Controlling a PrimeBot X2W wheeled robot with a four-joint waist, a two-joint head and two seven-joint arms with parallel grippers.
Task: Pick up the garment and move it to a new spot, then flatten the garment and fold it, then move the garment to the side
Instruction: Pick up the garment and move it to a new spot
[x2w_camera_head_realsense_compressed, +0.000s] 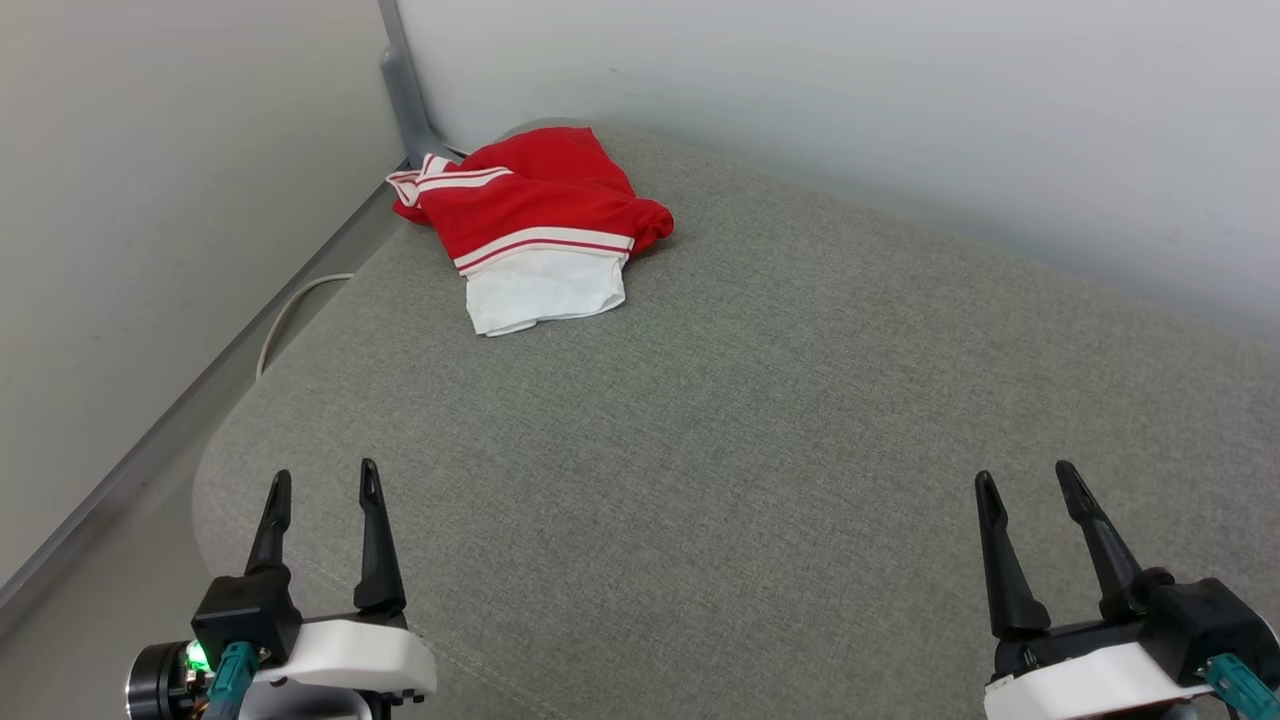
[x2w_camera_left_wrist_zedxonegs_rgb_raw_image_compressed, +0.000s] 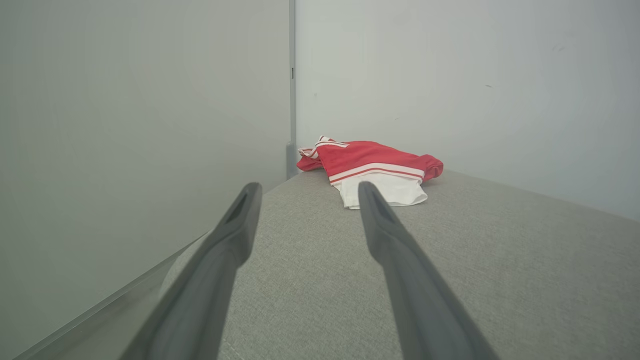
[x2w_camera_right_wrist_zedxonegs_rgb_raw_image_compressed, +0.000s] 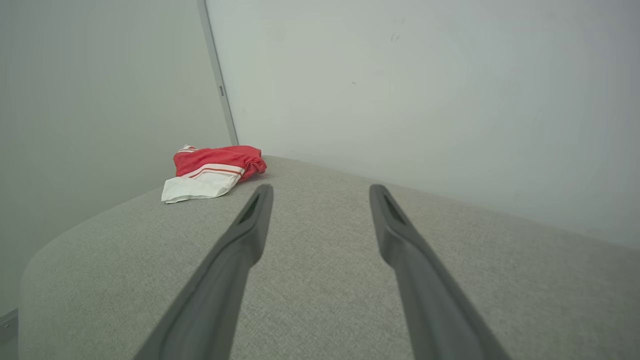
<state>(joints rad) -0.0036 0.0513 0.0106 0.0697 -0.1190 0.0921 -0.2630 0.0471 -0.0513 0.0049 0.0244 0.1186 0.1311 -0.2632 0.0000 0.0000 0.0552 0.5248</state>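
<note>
**Operator:** Entry one, the garment. Where are you seeing it?

**Spotter:** You are looking at the garment (x2w_camera_head_realsense_compressed: 530, 215) lying in a crumpled heap at the far left corner of the grey cushion (x2w_camera_head_realsense_compressed: 750, 420). The red body is facing up. A white sleeve (x2w_camera_head_realsense_compressed: 545, 290) is spilling toward the robot. Red-and-white stripe trim (x2w_camera_head_realsense_compressed: 540, 240) is running across where the sleeve is joining the red.

**Operator:** Entry two, what is sitting around it?

**Spotter:** A grey post (x2w_camera_head_realsense_compressed: 405, 90) is rising just behind the heap, where two pale walls (x2w_camera_head_realsense_compressed: 850, 90) are meeting. A white cable (x2w_camera_head_realsense_compressed: 290, 315) is looping down beside the cushion's left edge.

**Operator:** Entry three, the pincers?

**Spotter:** You are seeing the left gripper (x2w_camera_head_realsense_compressed: 325, 472) hovering over the near left end of the cushion. Its two dark fingers are standing wide apart and gripping nothing. The right gripper (x2w_camera_head_realsense_compressed: 1025, 473) is hovering over the near right side, equally spread and equally empty. Both are sitting well apart from the garment. In the left wrist view the heap is showing beyond the fingertips. In the right wrist view it is lying off to the left of them.
</note>
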